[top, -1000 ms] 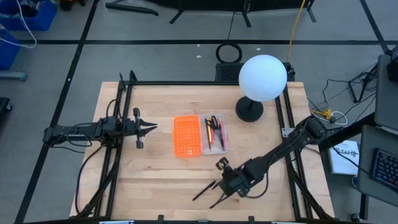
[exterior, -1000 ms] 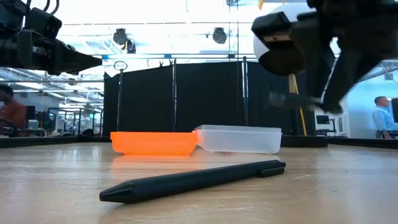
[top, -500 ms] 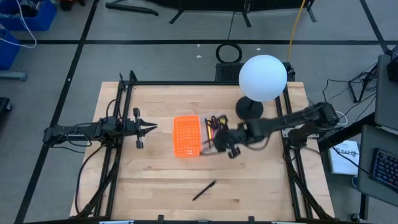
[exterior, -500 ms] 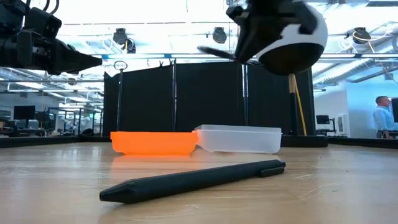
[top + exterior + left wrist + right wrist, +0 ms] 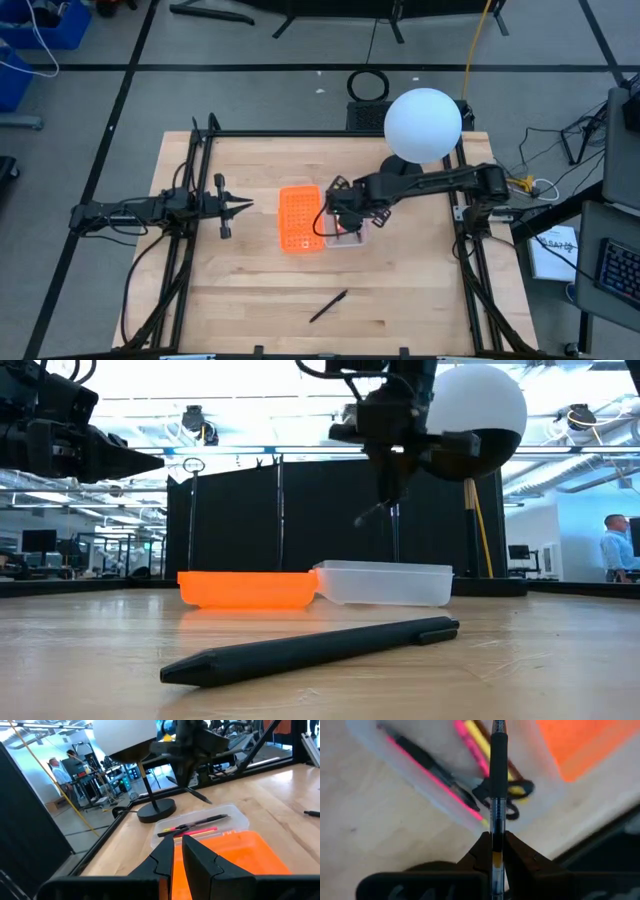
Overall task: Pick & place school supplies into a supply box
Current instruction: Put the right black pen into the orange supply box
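Right gripper (image 5: 338,215) carried pen (image 5: 498,795) boxward.

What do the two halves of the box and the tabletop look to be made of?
Clear half: likely frosted see-through plastic; pens show through it. Orange half: seemingly opaque plastic with a grid texture. Tabletop: pale wood, or wood-look, with visible plank seams and a matte finish.

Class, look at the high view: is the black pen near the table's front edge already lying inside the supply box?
No: the black pen lies on bare wood, apart from the supply box.
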Tool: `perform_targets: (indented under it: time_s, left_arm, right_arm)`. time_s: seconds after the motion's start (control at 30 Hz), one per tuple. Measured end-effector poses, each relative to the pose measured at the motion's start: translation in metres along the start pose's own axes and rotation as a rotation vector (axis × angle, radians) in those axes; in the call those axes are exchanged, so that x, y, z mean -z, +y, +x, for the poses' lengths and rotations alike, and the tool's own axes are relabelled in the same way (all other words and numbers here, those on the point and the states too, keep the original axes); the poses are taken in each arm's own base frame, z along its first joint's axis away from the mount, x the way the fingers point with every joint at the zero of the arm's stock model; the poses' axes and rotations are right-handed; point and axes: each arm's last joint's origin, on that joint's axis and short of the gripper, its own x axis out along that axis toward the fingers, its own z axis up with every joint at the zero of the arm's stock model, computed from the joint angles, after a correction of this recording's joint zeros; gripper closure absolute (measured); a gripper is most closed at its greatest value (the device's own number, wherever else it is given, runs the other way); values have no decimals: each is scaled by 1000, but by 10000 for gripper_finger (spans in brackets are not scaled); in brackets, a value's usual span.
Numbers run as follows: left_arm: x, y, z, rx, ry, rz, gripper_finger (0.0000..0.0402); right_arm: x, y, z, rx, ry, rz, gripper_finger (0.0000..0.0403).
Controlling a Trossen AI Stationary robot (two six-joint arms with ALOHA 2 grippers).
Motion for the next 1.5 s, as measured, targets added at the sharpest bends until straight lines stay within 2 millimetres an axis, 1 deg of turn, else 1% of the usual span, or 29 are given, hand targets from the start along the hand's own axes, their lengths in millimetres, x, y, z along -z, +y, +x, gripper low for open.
perform_targets:
  time_s: [0.13, 0.27, 0.33, 0.53, 0.73, 1.07, 1.33, 1.5]
  left_arm:
    - [0, 0, 0, 0, -1, 27, 355]
    - [-3, 1, 0, -16, -32, 66, 355]
    - [-4, 1, 0, -21, -45, 80, 355]
    - [-4, 1, 0, -20, -39, 136, 355]
    - [-3, 1, 0, -19, -34, 177, 355]
    - [-1, 0, 0, -6, -8, 161, 355]
    - [-1, 0, 0, -5, -7, 151, 355]
    - [-1, 0, 0, -4, -7, 137, 355]
  right_arm:
    - [-6, -4, 4, 35, -34, -131, 381]
    - [-9, -12, 7, 57, -137, -220, 379]
    - [-8, -15, 7, 67, -175, -255, 379]
    - [-4, -20, 17, 140, -131, -405, 379]
    - [-2, -12, 29, 105, -139, -526, 379]
    - [-2, -6, 63, 219, -132, -744, 378]
    - [3, 7, 83, 197, -179, -807, 378]
    - [2, 13, 89, 192, -222, -818, 378]
